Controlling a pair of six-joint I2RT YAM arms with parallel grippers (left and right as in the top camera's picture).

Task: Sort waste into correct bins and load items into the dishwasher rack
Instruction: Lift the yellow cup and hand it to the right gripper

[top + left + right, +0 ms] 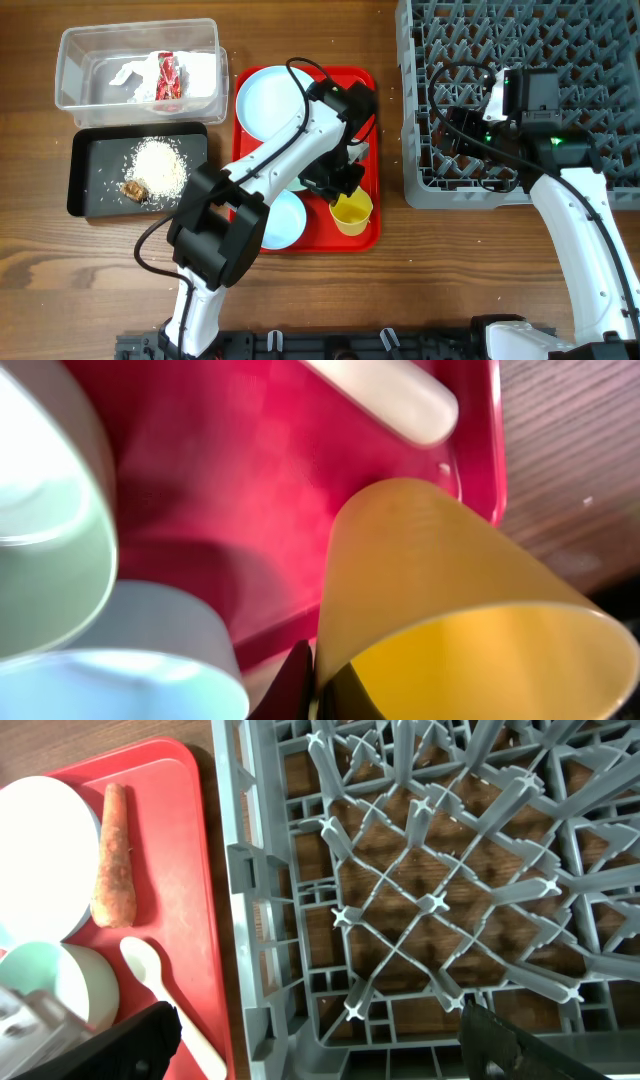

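The left pincer (344,192) is closed on the rim of the yellow cup (450,590), which tilts over the red tray (250,450). The mint-green bowl (40,520) and pale blue bowl (140,660) sit just beside it. The right pincer (320,1025) hangs wide open above the dishwasher rack (420,900), the carrot (112,855) off to one side on the tray.

yellow cup (351,212), red tray (175,850), perhaps mint-green bowl (60,560)

The wooden tabletop (60,260) carries a red tray (362,82) under the left jaws, a grey rack (600,60) under the right jaws, and a clear tub (75,90) and black tray (85,195) away from both.
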